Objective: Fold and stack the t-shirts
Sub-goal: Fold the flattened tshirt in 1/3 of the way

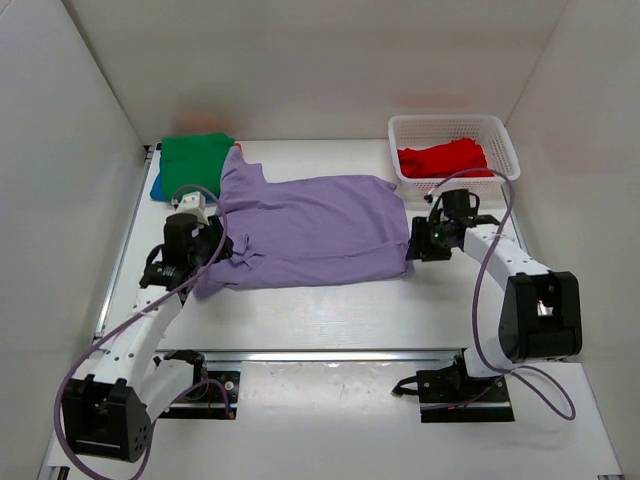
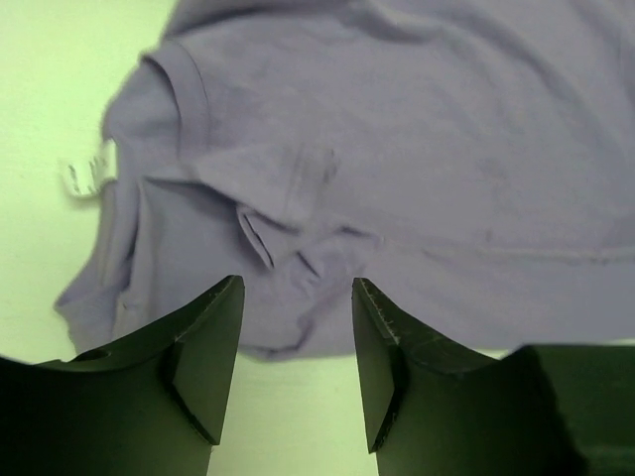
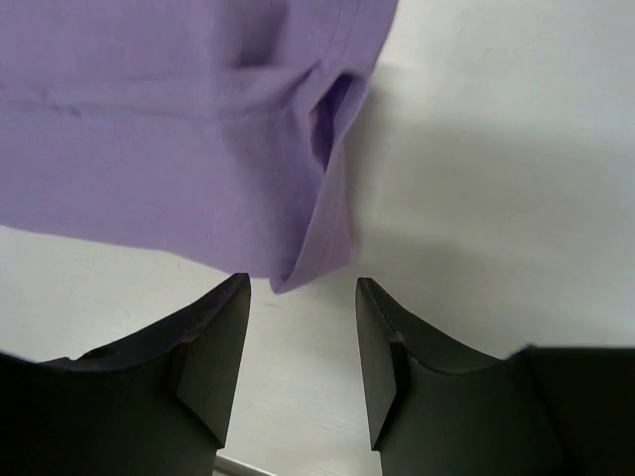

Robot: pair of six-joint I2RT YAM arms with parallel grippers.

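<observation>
left gripper (image 2: 298,293) stood spread, empty | right gripper (image 3: 303,288) spread, empty | risk — purple t-shirt (image 1: 310,230) lay bunched near left gripper, so fold might skew

Left arm (image 1: 140,330): rises from near-left base, forearm runs toward far, wrist turned right. Left tool (image 1: 222,250): raised, jaws parted, gap empty. Right arm (image 1: 500,258): from near-right base, forearm runs far-left, wrist pointing left. Right tool (image 1: 412,243): low, jaws parted, nothing between. Tools well apart, facing each other.
</observation>
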